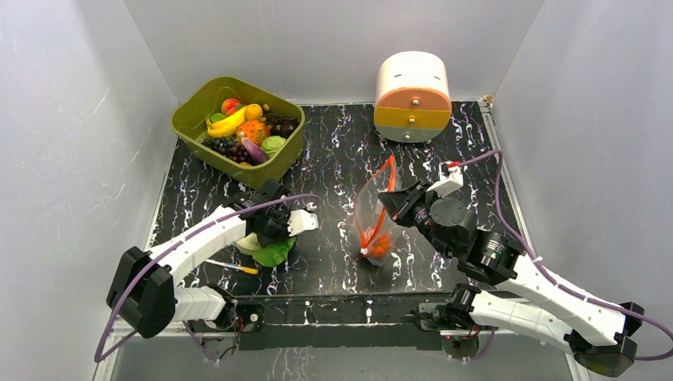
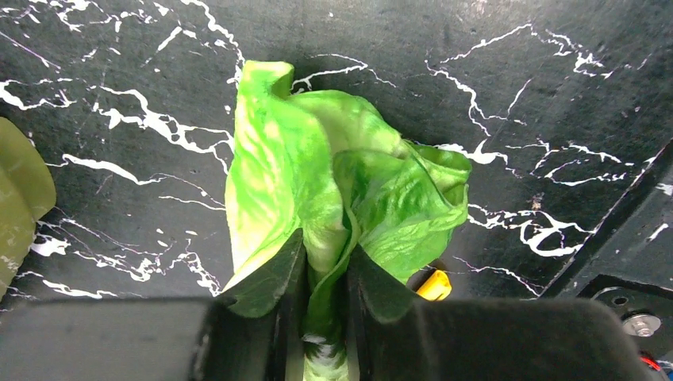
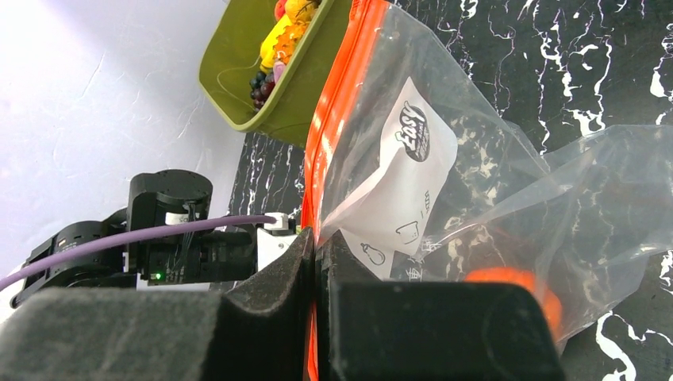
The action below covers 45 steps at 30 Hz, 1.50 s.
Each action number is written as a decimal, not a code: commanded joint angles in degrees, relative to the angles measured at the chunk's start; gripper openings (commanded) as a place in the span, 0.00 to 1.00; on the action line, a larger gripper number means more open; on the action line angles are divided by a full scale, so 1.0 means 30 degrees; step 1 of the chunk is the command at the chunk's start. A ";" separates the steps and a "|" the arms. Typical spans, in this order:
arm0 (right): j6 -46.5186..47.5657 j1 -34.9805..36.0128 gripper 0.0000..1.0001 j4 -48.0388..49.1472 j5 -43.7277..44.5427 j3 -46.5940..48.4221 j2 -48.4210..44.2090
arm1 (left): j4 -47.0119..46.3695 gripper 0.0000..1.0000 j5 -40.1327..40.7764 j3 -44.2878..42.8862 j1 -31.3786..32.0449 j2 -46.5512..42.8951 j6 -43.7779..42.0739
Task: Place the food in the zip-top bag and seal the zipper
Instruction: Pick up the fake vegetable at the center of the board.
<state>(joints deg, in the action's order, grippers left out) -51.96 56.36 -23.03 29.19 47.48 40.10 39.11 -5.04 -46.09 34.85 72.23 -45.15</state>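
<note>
Within left claw (image 2: 325, 248), crumpled glossy-green lettuce (image 2: 317, 175)

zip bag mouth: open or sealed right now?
Open. In the top view the zipper gapes as a loop; the right tool pinches one side.

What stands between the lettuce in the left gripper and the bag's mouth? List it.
Nothing visible. Only bare black marbled tabletop lies between the leafy green toy lettuce, pinched in the left gripper, and the clear plastic bag held by the right gripper. The yellow-tipped pen lies off that line.
</note>
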 commanded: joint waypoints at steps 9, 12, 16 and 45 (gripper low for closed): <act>-0.0703 -0.0007 0.00 0.0383 -0.0367 -0.0162 -0.0416 | 0.0813 0.00 -0.2629 -0.3652 0.0215 -0.1570 0.3828; -0.1027 -0.0008 0.00 0.0374 -0.0472 -0.0263 -0.0291 | 0.0175 0.00 -0.3395 -0.3788 0.0220 -0.2801 0.4611; -0.1164 -0.0012 0.00 0.0787 -0.0941 -0.0463 -0.0183 | -0.1438 0.00 -0.3696 -0.3921 0.0234 -0.4361 0.6664; -0.5074 -0.0021 0.00 0.7339 -0.3058 -0.2204 0.1736 | -2.1841 0.00 -0.3667 0.0389 0.0225 -1.1110 2.9176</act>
<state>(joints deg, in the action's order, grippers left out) -62.96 56.36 -9.89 21.23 41.04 43.44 -11.38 -18.15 -48.10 35.38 39.59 27.49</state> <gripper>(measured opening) 0.010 0.158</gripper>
